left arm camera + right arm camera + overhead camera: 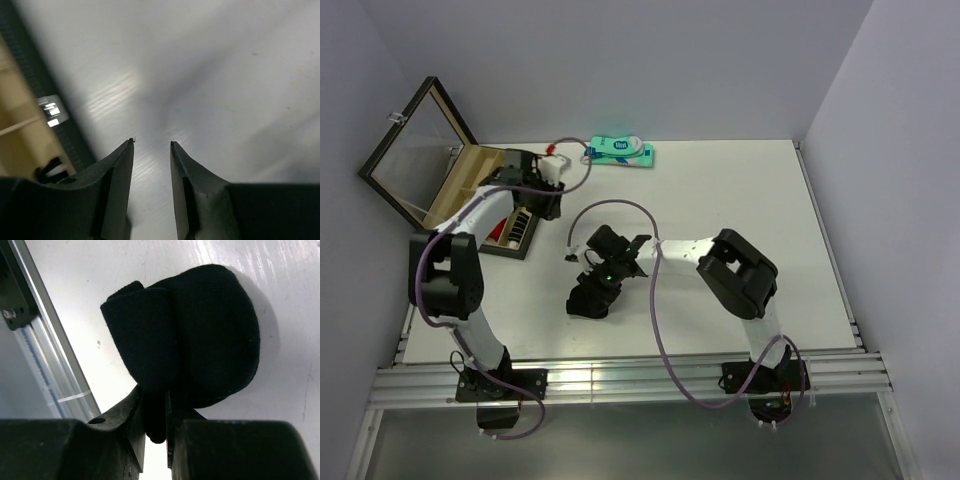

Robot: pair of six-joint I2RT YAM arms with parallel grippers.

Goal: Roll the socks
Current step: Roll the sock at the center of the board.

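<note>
Seen from above, a white counter (pixel 740 190) carries two robot arms. Near the middle lie the socks (pixel 592 298) - a small dark lump, apart from everything else.

The right arm (pixel 740 270) bends in toward that lump. In its wrist view the socks (pixel 200 335) form a rounded black bundle with one thick fold lapped across the front. The right jaws pinch a tail of fabric at the bundle's near edge. Both socks read as black here, so they cannot be told apart.

The left arm (pixel 450 275) reaches to the far left, beside an open wooden box (pixel 440 170) with a glass lid. The left jaws are spread a little with nothing between them, over bare counter by the box edge (pixel 20 125).

A teal packet (pixel 622 151) sits at the far edge, untouched.

The roll looks well along - the socks are already gathered into a compact shape. What seems left is tucking in the pinched tail so the bundle holds, then letting go.
</note>
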